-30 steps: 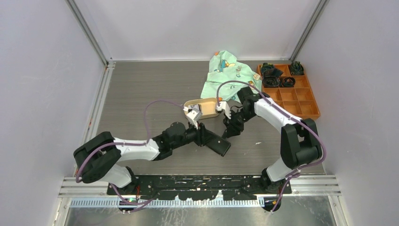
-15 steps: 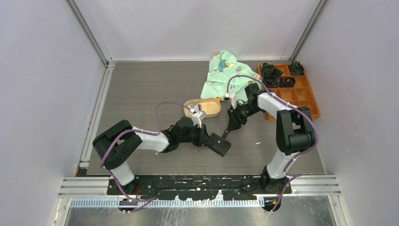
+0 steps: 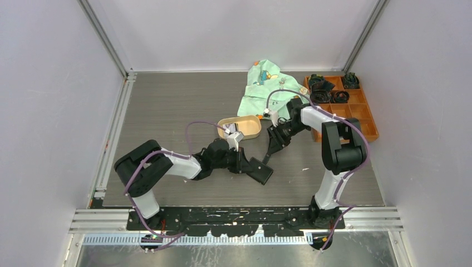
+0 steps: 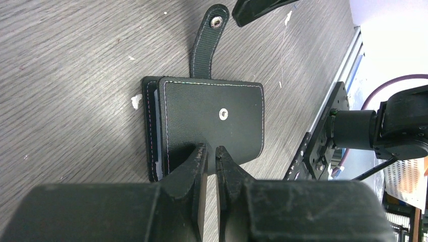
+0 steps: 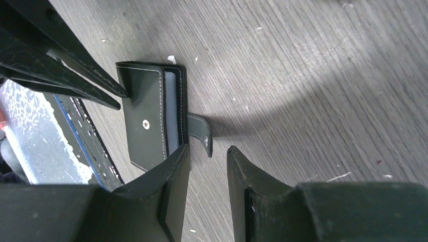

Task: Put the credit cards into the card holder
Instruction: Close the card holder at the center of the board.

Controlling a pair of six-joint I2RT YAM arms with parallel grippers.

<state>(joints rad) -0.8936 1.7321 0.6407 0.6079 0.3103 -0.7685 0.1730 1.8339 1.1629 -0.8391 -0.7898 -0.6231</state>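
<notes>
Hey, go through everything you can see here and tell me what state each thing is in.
card holder, folded closed, flat on the table
snap tab, unfastened, sticking out
credit cards, tucked inside, edges showing
left claw, almost shut, tips at the card holder's cover
right claw, open, by the snap tab, holding nothing
green cloth, crumpled
orange compartment box, dark items in its far compartments
</notes>
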